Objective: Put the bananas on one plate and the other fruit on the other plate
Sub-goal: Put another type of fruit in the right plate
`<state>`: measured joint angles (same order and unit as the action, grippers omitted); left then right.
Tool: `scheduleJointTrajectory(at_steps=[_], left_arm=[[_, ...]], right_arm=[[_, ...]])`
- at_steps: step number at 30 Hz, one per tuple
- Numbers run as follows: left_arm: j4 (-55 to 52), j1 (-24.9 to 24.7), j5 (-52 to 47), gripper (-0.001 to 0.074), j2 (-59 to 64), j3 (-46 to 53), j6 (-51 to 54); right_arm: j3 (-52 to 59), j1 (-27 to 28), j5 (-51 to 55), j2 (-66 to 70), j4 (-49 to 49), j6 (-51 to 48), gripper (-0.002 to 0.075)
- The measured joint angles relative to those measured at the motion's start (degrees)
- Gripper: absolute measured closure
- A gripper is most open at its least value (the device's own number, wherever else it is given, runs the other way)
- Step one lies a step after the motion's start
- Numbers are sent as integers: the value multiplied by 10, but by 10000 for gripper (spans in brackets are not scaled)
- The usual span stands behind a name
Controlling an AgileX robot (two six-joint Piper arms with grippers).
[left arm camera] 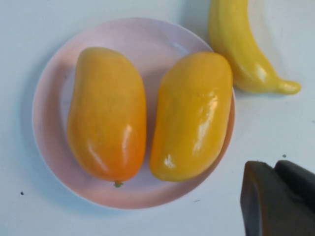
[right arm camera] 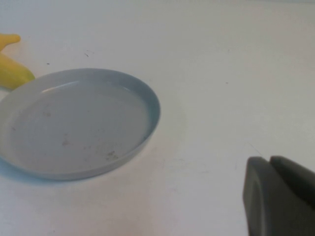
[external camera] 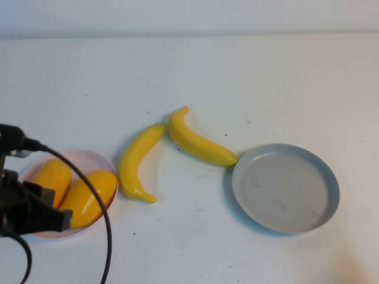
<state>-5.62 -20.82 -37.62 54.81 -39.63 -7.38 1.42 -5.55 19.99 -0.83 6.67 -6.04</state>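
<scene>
Both mangoes [left arm camera: 147, 115] lie side by side in the pink plate [left arm camera: 49, 78], so that sort is judged done. The left pincer [left arm camera: 278, 199] hovers above it, jaws together, empty. Two bananas [external camera: 169, 151] lie on the counter [external camera: 237, 71] between the plates. The grey plate [external camera: 285, 188] is empty. The right pincer [right arm camera: 280, 196], closed, waits beside the grey plate.

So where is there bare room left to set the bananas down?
The grey-blue plate is bare. The table behind both bananas and near the shut right gripper is open. Crowded: the pink plate, filled by two mango-like fruits, with the shut left gripper above.
</scene>
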Motion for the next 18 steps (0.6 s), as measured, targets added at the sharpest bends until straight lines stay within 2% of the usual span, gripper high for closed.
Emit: scheduleJointTrajectory(at_steps=[5,9,15,18], left_arm=[[10,0,63,731,-95,74,-10],[4,0,76,731,-154,113,-12],[-18,0,84,731,-174,125,-15],[-19,0,127,731,-175,136,-15]], right_arm=[[0,0,0,0,0,0,743],[0,0,0,0,0,0,743],[0,0,0,0,0,0,743],[0,0,0,0,0,0,743]])
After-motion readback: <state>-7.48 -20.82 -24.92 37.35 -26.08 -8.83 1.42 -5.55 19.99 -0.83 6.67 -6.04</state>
